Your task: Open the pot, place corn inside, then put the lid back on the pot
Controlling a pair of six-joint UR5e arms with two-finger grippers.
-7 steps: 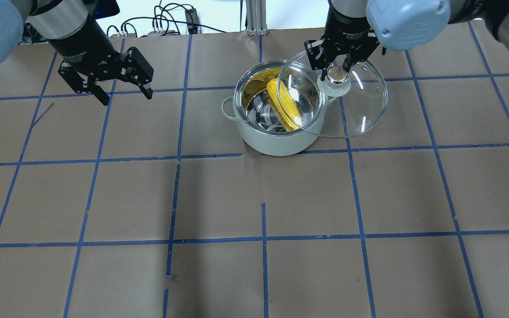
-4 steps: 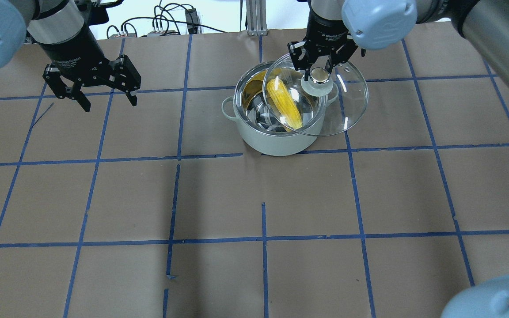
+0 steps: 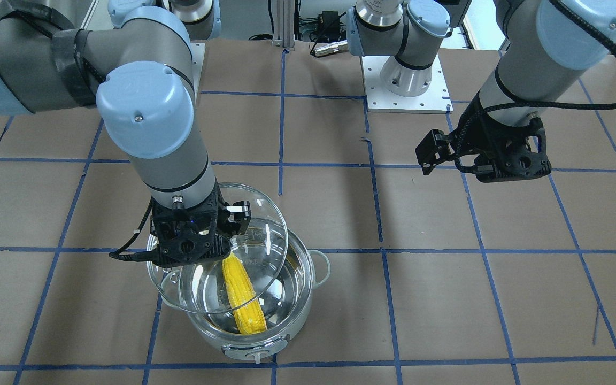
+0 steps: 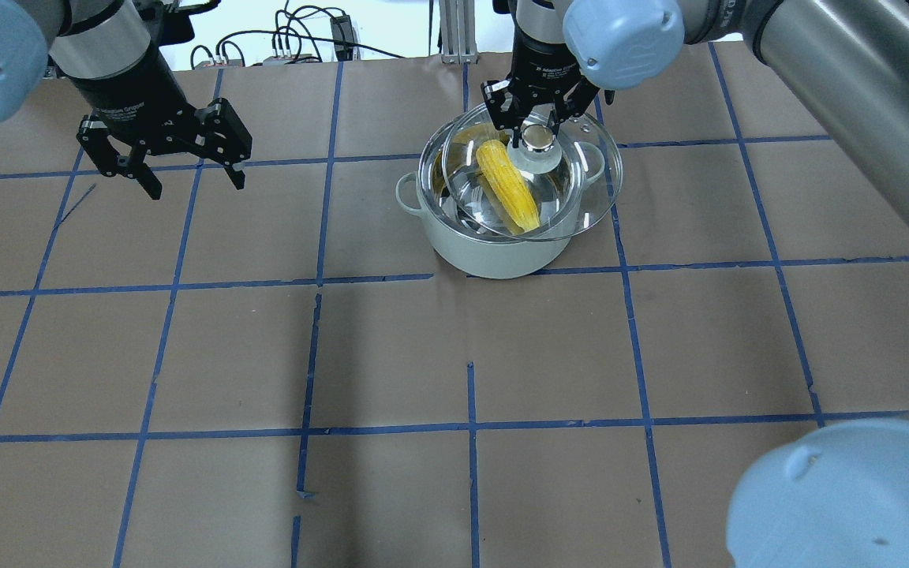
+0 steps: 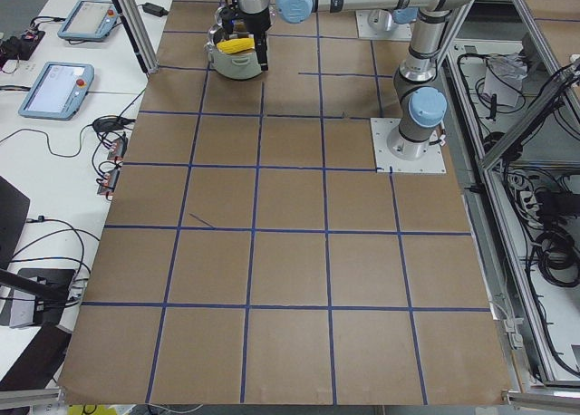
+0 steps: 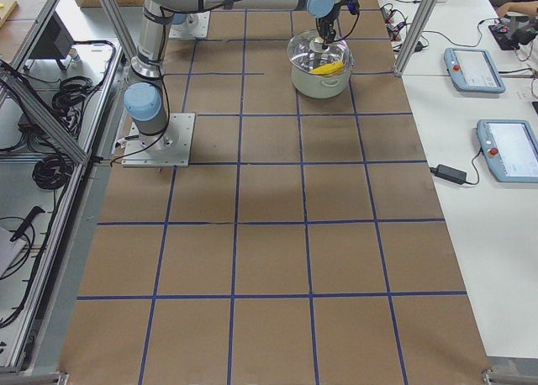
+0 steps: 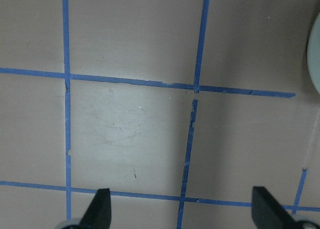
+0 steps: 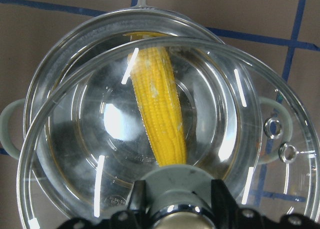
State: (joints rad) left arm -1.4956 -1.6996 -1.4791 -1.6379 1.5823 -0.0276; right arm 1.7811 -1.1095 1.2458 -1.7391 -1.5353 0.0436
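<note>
Claw of right arm (image 4: 535, 136) grips lid (image 4: 581, 189) offset over pot (image 4: 486, 256); left claw (image 4: 198, 188) hangs open.

A robotics lab: taped-grid table (image 6: 269, 259), teach pendants (image 6: 508, 150), aluminium framing (image 6: 419, 28), loose cables (image 5: 548, 252).

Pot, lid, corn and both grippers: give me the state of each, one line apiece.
Pot: upright, partly uncovered, corn inside.
Corn: lying slanted inside the pot.
Lid: held by its knob over the pot, off-centre, not yet seated.
Right gripper: shut on the lid's knob.
Left gripper: open, empty, away from the pot.
</note>
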